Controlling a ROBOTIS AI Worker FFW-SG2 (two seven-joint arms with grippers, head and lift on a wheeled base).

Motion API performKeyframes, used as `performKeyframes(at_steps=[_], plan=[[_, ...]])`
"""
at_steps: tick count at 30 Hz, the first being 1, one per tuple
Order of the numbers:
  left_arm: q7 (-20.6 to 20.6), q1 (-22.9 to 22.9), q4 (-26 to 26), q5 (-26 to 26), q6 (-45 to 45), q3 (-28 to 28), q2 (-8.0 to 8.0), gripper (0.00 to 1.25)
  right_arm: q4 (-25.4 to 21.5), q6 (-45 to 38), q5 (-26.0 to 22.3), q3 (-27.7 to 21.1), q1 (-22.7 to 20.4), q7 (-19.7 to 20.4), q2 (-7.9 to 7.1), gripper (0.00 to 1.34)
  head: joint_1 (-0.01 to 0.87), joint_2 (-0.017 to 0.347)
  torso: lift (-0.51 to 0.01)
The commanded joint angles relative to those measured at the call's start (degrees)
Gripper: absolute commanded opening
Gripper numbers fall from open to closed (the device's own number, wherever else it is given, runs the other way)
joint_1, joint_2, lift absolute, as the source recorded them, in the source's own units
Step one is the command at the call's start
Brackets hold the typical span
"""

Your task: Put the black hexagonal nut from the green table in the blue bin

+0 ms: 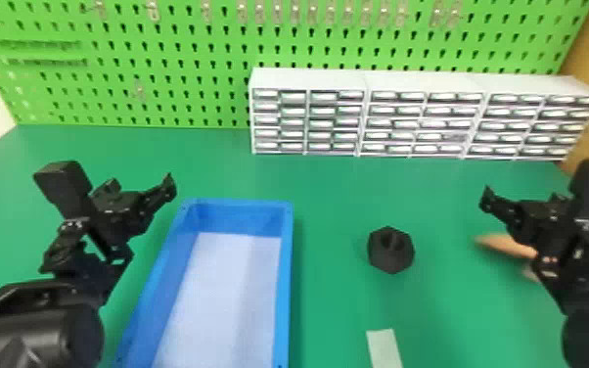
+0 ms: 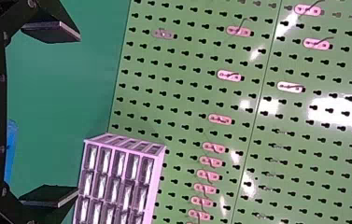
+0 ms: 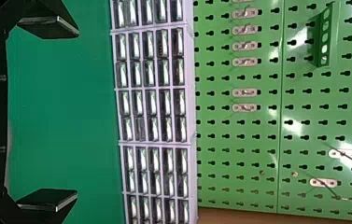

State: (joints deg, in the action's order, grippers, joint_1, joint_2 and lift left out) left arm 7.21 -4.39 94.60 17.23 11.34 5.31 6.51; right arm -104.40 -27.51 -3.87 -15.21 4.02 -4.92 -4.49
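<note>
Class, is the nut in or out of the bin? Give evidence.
Out: the nut sits on the table, right of the bin.

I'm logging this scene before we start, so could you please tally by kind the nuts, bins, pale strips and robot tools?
Black hexagonal nut: 1
Blue bin: 1
Pale strip: 1
Robot tools: 2, the left tool and the right tool
Total: 5
</note>
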Motion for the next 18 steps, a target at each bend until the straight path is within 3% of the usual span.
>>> performKeyframes(at_steps=[1,18], plan=[[0.00,0.00,-0.03,0.00,0.00,0.05,0.00,1.12,-0.02,-0.09,0.00,0.01,0.03,0.00,0.00,1.24,0.666,0.032,-0.100],[0.00,0.00,0.06,0.00,0.09,0.05,0.00,1.12,-0.02,-0.18,0.00,-0.17,0.11,0.00,-0.08,1.24,0.666,0.032,-0.100]])
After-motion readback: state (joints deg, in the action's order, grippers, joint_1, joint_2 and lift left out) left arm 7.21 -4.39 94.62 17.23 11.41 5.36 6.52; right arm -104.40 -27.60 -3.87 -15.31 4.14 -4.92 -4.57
